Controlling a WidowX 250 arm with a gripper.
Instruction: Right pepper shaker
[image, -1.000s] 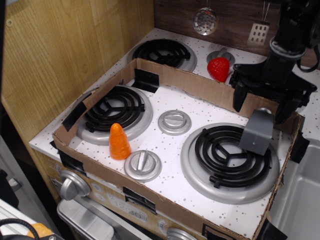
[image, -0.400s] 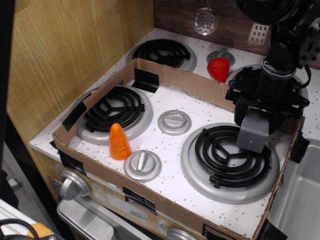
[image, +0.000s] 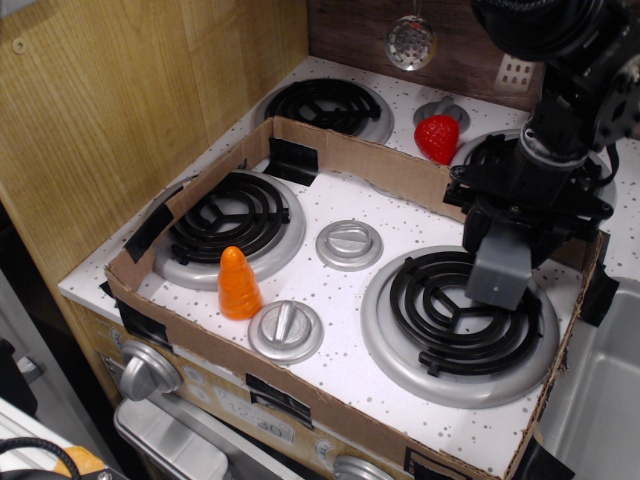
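The grey pepper shaker (image: 497, 276) lies tipped over on the back edge of the front right burner (image: 455, 325), inside the cardboard tray (image: 330, 400). Its silver top is hidden by my gripper. My gripper (image: 508, 240) has come down over it from behind. Its black fingers (image: 477, 232) sit on either side of the shaker's upper part and appear closed on it.
An orange cone (image: 238, 285) stands by the front left burner (image: 232, 222). Two silver stove knobs (image: 349, 243) (image: 286, 329) lie in the tray's middle. A red strawberry (image: 437, 137) sits behind the cardboard wall. A wooden panel rises at left and a sink lies at right.
My gripper has moved forward and down from behind the shaker onto it. The shaker is still tipped over and has shifted slightly left.
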